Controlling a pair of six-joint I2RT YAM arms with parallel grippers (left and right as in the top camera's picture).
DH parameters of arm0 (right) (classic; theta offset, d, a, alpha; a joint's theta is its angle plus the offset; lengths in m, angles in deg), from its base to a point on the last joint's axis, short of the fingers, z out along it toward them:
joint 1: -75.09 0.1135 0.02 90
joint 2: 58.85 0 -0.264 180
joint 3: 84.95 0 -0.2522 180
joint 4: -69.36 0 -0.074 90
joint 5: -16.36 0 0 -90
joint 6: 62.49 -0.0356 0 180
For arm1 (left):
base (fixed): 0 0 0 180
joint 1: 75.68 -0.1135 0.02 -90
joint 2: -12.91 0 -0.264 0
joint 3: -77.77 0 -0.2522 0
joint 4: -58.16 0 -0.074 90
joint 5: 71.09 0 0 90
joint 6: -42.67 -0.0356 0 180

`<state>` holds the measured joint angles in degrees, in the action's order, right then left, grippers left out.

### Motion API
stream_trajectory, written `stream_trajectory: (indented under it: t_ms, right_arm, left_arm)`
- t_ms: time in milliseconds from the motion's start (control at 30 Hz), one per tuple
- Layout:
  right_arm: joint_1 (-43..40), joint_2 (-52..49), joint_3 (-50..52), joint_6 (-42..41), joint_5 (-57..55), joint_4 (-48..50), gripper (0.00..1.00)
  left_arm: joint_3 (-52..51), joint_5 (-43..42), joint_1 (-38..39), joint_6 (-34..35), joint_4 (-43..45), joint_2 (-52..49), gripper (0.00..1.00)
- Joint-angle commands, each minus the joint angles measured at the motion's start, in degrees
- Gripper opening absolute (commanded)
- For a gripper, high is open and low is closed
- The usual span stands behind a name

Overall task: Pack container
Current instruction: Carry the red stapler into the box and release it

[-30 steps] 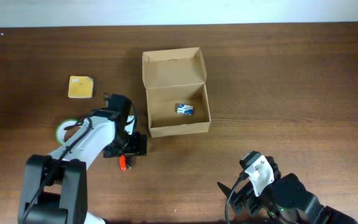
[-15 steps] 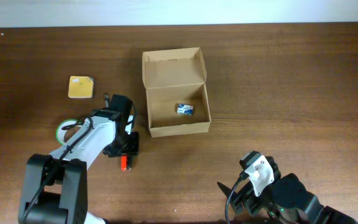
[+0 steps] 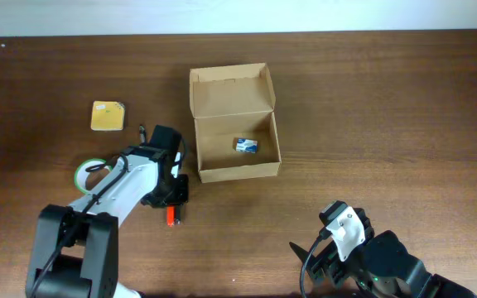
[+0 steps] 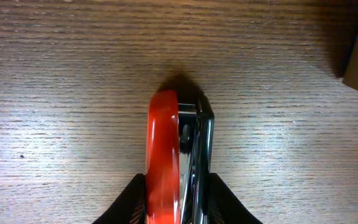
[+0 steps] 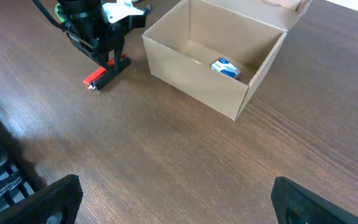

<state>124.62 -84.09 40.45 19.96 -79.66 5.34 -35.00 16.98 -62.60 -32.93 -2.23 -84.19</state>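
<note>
The container (image 3: 238, 172), a tan cardboard box with its flap lid open, stands mid-table; a small blue-and-white packet (image 3: 246, 146) lies inside. Left of its front corner, my left gripper (image 3: 171, 197) points down over a red and chrome stapler-like item (image 3: 171, 217) lying on the table. In the left wrist view both black fingers press the sides of this red item (image 4: 165, 155), so the left gripper (image 4: 179, 196) is shut on it. My right gripper (image 5: 179, 193) hangs open over bare wood near the front, looking at the container (image 5: 191, 84) and the red item (image 5: 103, 73).
A yellow square pad (image 3: 107, 115) lies at the far left. A green tape roll (image 3: 84, 172) sits partly under my left arm. My right arm (image 3: 363, 257) fills the front right corner.
The left jaws have closed in from wide open onto the red item. The left gripper and the red item have shifted slightly to the right. The right arm has not moved.
</note>
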Motion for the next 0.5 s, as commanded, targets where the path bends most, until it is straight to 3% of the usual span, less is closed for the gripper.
stream_trajectory:
  t_ms: [0,133,467]
  right_arm:
    - [-0.1,0.1,0.3,-0.5,-0.7,0.2,0.99]
    - [-0.1,0.1,0.3,-0.5,-0.7,0.1,0.99]
    - [-0.1,0.1,0.3,-0.5,-0.7,0.2,0.99]
  left_arm:
    - [0.8,-0.2,0.3,1.1,0.3,-0.6,0.11]
    - [1.2,-0.2,0.3,2.2,-0.6,0.8,0.05]
    - [6.5,-2.3,0.3,2.3,-0.9,12.9,0.04]
